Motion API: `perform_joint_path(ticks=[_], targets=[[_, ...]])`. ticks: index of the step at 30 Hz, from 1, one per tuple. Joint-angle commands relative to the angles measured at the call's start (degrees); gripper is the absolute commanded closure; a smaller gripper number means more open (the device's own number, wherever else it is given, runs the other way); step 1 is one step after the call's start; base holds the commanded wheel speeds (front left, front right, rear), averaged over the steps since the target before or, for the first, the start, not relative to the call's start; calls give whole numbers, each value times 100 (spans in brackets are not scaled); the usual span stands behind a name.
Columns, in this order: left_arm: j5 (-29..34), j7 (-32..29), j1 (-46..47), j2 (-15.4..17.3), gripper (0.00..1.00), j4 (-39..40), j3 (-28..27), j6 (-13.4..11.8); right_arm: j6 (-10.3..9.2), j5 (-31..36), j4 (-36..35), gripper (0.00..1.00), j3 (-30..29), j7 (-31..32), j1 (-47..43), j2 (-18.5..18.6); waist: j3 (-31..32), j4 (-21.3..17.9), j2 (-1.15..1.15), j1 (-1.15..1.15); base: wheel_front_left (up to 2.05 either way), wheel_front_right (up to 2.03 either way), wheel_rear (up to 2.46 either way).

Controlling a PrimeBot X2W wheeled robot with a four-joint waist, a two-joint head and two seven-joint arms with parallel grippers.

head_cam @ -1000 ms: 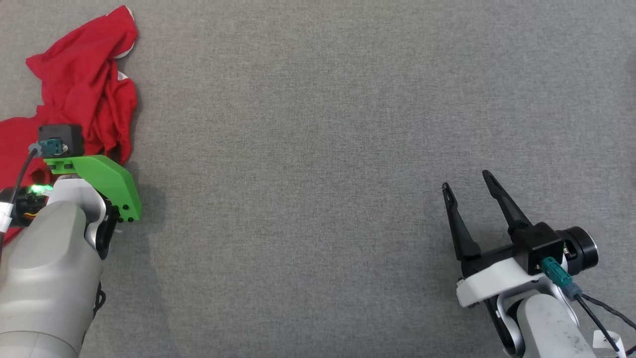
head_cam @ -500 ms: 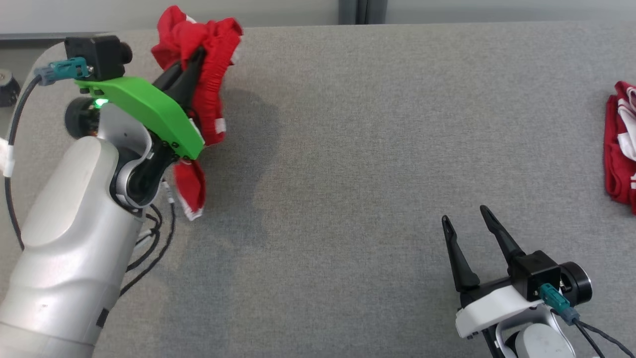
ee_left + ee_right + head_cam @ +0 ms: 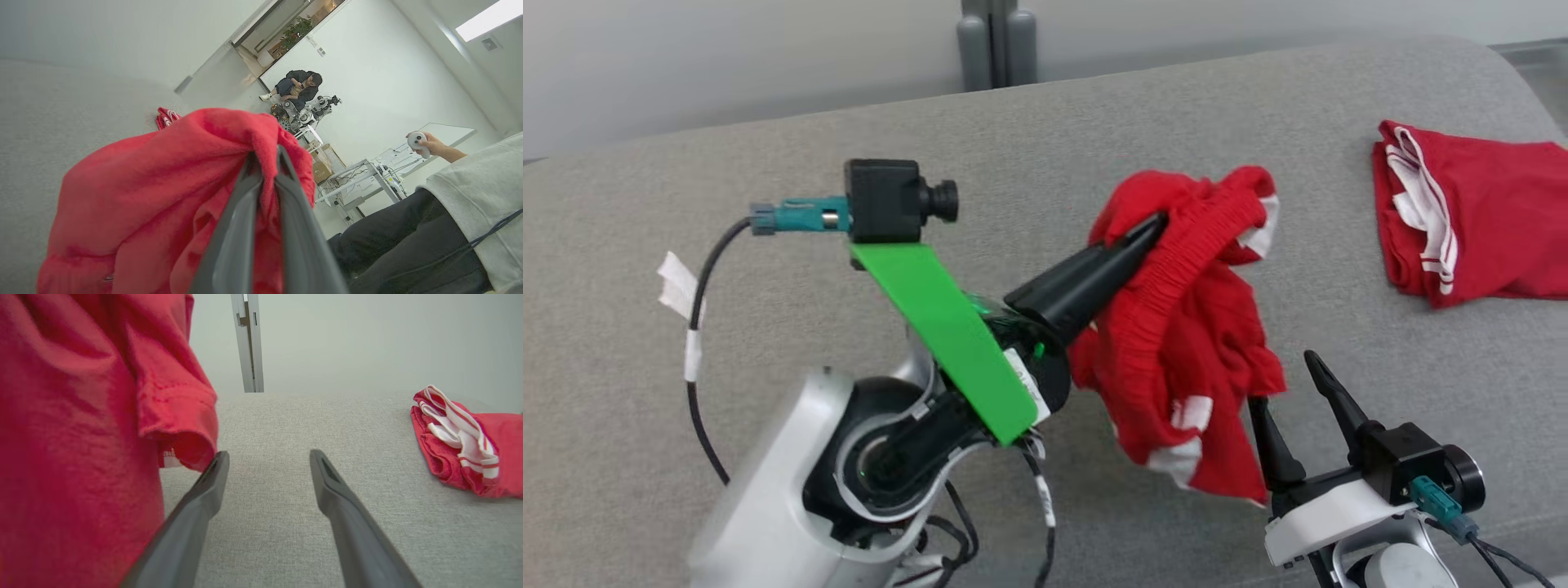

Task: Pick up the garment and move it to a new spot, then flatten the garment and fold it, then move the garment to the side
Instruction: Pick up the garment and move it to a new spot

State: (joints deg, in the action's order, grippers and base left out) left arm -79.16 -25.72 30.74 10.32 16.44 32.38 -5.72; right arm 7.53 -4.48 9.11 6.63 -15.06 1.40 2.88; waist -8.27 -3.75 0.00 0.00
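The garment [image 3: 1192, 327] is a crumpled red piece with white trim and a ribbed waistband. It hangs in the air above the grey padded table [image 3: 768, 163]. My left gripper [image 3: 1156, 224] is shut on its upper edge, fingers pointing right. In the left wrist view the two fingers pinch a fold of the garment [image 3: 163, 183] at the left gripper's tips [image 3: 265, 153]. My right gripper [image 3: 1282, 380] stands open at the lower right with nothing between its fingers. The garment's lower hem hangs over its left finger. In the right wrist view the garment [image 3: 81, 416] hangs just left of the right gripper [image 3: 267, 455].
A second red piece with white stripes [image 3: 1478, 212] lies folded at the table's far right, also seen as the folded piece [image 3: 457, 449]. A grey post [image 3: 988, 41] stands behind the table's back edge. A person's hand with a controller [image 3: 421, 143] is beside the table.
My left gripper has lifted the garment off the table at the left and carried it rightward to the middle. The head camera has shifted. The right gripper stays open.
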Motion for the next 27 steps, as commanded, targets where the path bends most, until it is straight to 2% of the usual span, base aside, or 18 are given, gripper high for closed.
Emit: perform_joint_path(ticks=[1, 4, 5, 6, 10, 15, 17, 22, 23, 24, 25, 27], targets=[[-159, 41, -164, -123, 100, 18, -4, -103, -8, -58, -15, 0, 1, -16, -12, 1, -99, -521, 0, 0, 0, 0, 0], [-139, 226, -331, -295, 100, -204, 2, -268, -8, -66, -13, 0, -36, -16, -1, 4, -194, -771, 0, 0, 0, 0, 0], [17, 307, -334, -256, 100, -369, 19, -277, -8, -70, -17, 0, -54, -16, -3, 3, -218, -837, 0, 0, 0, 0, 0], [392, 510, -247, -92, 100, -634, 30, -233, -8, -83, -23, 0, -62, -16, -8, 1, -256, -911, 0, 0, 0, 0, 0], [841, 1376, -302, -181, 100, -1864, -272, -236, -8, -114, -36, 0, -66, -16, -19, 3, -388, -1118, 0, 0, 0, 0, 0], [1233, 2423, -107, -96, 100, -3476, -774, -320, -8, -67, -36, 0, -185, -16, -118, -1, -434, -1092, 0, 0, 0, 0, 0], [1190, 2863, -82, -169, 100, -4105, -1071, -367, -8, -31, -22, 0, -226, -16, -143, 1, -433, -1044, 0, 0, 0, 0, 0], [1321, 3676, 8, -254, 100, -5233, -1372, -289, -8, 44, -4, 0, -299, -16, -160, -1, -408, -803, 0, 0, 0, 0, 0], [1380, 3787, 42, -287, 91, -5403, -1376, -224, -8, 68, 2, 0, -293, -16, -140, 0, -400, -747, 0, 0, 0, 0, 0], [1386, 3848, 57, -326, 58, -5519, -1372, -158, -8, 82, 6, 0, -302, -16, -121, 1, -384, -698, 0, 0, 0, 0, 0], [1393, 3888, 57, -365, 4, -5620, -1363, -81, -8, 105, 11, 0, -303, -16, -108, 4, -369, -652, 0, 0, 0, 0, 0], [1547, 3985, 46, -411, 0, -5819, -1289, 100, -8, 143, 12, 0, -335, -16, -92, 4, -315, -536, 0, 0, 0, 0, 0]])
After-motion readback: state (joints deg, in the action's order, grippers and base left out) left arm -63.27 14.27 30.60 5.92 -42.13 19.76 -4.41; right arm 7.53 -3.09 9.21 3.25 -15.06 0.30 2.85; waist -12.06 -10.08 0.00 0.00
